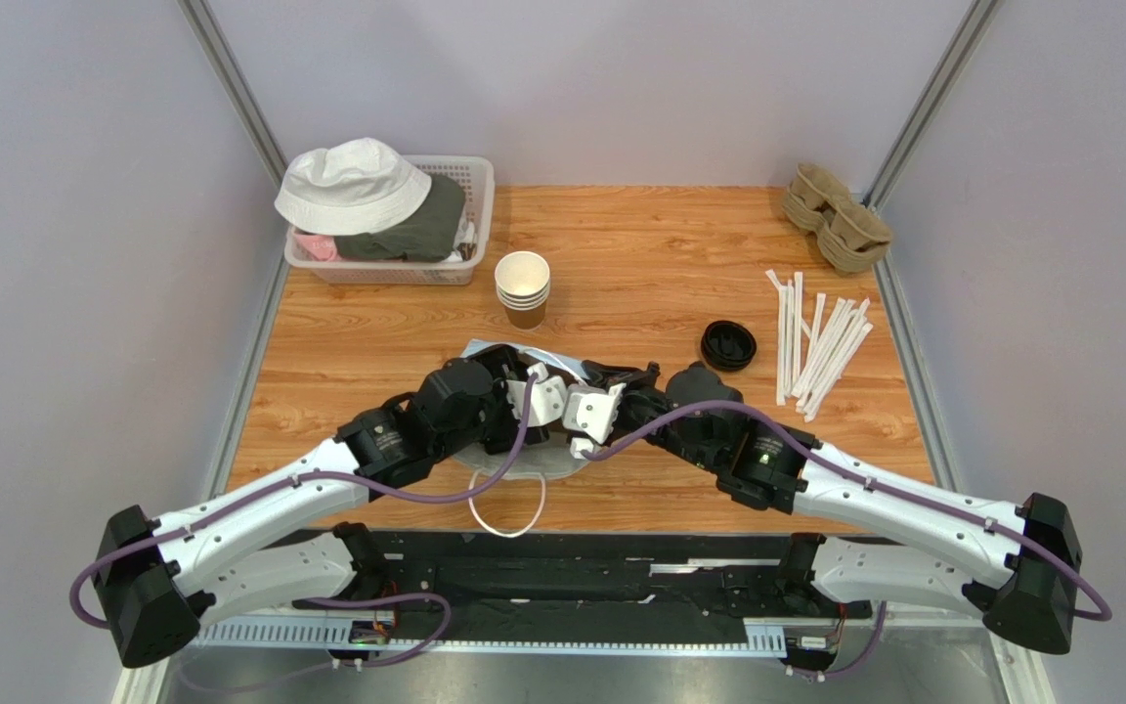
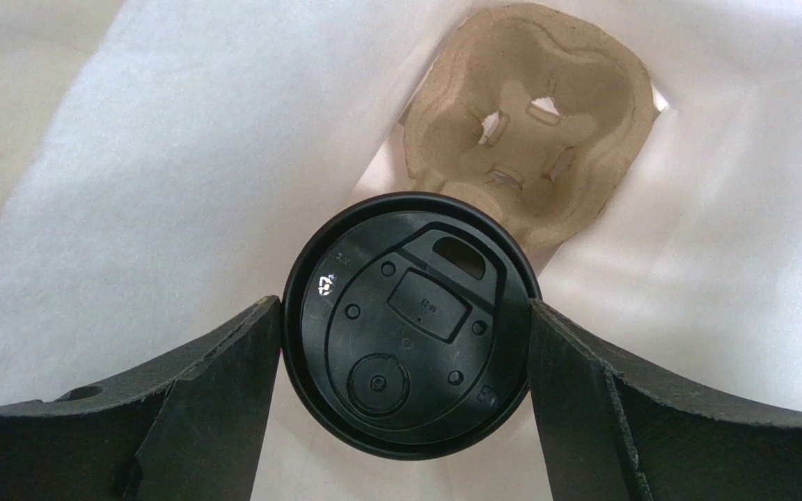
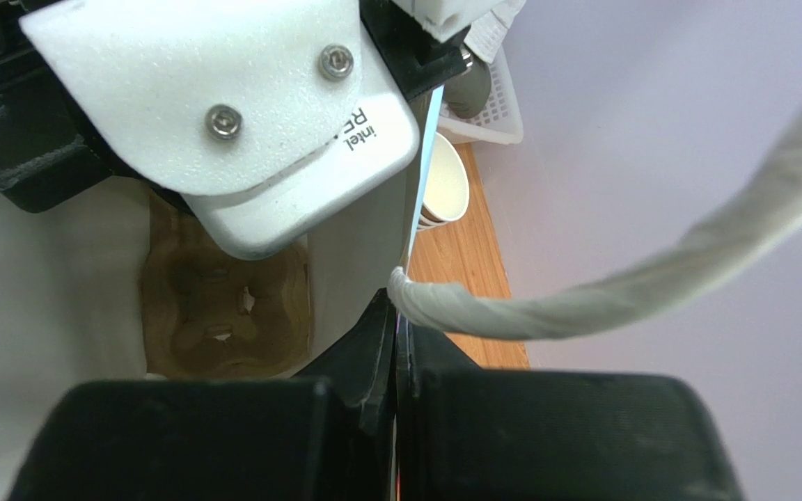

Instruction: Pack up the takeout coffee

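The two black fingers (image 2: 217, 397) of my left claw (image 2: 405, 318) sit closest to the lens, clamped on either side of the takeout coffee (image 2: 410, 350), of which only the round black lid shows from above. The wooden table (image 1: 643, 250) is the biggest thing here. On its near middle sits the white bag (image 2: 144, 177). My left claw reaches into its open mouth, so the coffee hangs inside the bag with white walls all round it. My right claw (image 3: 395, 324) is just beside, its fingers closed together on the rim of the bag, right under the spot where the twisted white handle (image 3: 583, 303) joins. At the table's far left corner is a white basket (image 1: 478, 191) with a white hat (image 1: 352, 184) on top of the clothes in it. On the bottom of the bag lies a brown cardboard cup tray (image 2: 541, 115), beyond the coffee and partly covered by its lid; I cannot tell whether the cup touches it. More such trays (image 1: 836, 217) are stacked at the far right corner. White straws (image 1: 816, 345) lie loose on the right. A stack of lidless paper cups (image 1: 522, 286) stands near the basket, and a loose black lid (image 1: 728, 346) lies just left of the straws.
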Robot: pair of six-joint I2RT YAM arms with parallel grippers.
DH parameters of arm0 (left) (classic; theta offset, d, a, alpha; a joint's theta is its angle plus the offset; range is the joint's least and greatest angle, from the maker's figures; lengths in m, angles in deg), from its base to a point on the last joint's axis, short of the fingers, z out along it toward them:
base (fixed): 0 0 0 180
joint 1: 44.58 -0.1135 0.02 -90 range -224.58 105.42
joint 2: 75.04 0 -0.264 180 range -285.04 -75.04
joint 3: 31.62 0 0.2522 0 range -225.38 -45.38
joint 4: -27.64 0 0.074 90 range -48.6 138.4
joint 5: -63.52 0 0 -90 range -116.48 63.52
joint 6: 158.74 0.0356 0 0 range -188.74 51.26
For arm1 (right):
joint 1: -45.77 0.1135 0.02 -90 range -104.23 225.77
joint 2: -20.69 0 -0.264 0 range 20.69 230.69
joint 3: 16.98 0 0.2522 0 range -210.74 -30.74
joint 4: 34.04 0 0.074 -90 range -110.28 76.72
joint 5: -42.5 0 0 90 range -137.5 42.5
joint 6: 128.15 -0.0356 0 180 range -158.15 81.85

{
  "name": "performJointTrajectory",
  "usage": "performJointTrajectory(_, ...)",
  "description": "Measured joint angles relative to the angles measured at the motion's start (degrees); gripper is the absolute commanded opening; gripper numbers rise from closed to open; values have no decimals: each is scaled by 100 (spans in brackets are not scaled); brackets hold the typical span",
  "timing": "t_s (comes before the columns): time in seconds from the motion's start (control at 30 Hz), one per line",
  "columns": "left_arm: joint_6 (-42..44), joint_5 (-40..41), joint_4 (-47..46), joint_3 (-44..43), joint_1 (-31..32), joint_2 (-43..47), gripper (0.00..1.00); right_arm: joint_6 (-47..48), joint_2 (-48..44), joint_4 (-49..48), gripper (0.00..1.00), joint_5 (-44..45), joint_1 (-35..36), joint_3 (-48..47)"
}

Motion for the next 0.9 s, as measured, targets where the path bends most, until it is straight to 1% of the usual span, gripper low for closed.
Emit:
performJointTrajectory(0.27,-166,151,146,-92,17,-15,0,116,-11,-44,0,-4,20,4)
performJointTrajectory(0.7,-754,289,555,-431,28,-551,0,269,-46,0,0,74,0,87)
performJointTrajectory(0.9,-1029,120,774,-669,9,-949,0,179,-44,254,0,149,-63,50)
